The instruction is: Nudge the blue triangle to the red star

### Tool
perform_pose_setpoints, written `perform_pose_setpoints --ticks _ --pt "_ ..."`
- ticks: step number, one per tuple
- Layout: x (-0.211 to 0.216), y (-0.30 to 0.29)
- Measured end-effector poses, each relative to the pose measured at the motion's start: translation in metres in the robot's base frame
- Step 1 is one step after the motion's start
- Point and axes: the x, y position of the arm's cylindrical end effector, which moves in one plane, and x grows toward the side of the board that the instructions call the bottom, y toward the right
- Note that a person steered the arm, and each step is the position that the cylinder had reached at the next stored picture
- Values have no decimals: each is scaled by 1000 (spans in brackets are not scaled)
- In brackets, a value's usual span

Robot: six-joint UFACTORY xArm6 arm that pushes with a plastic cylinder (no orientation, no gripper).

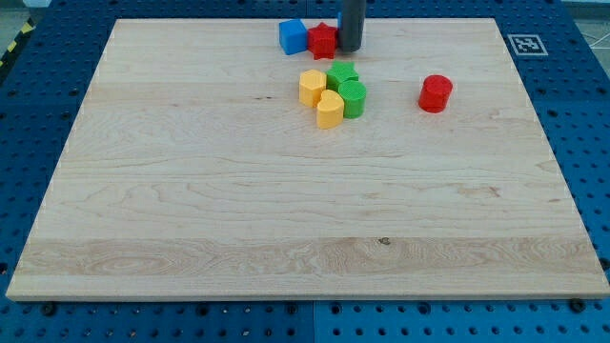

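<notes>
My tip at the far edge

My tip (350,50) (a bare rod, no jaws to spread) touches the red plastic star (323,40), right of the blue plastic block (293,36).

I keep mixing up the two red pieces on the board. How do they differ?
The red star has a jagged outline; the red cylinder is round. The star sits at the view's top, touching the blue block, with my tip right beside it; the cylinder stands alone, further right and lower. Both are red and similar in size.
</notes>
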Motion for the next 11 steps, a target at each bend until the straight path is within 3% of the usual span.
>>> perform_pose_setpoints --ticks 1,2,3,4,7,11 --pt "2 25" --pt "1 86" --pt "-23 108" --pt "-60 102" --pt "-61 13" --pt "-56 -22"
